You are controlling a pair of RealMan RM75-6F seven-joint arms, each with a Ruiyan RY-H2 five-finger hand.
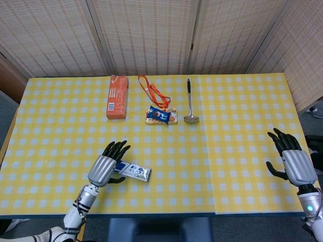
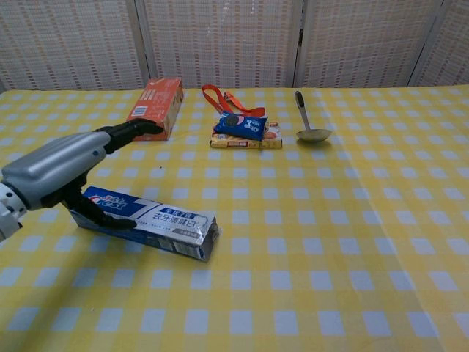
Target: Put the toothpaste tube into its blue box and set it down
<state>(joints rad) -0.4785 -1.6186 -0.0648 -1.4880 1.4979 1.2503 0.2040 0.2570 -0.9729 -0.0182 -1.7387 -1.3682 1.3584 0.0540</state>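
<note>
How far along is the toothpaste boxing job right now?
Nearly finished, it seems. The blue box lies flat on the table, so the set-down looks done; whether the tube is inside cannot be seen. The left hand hovers over its end with fingers spread. The right hand is open, well aside. Left: withdraw the left hand.

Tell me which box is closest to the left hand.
The blue toothpaste box, lying flat right beside the left hand; the orange box sits far back.
</note>
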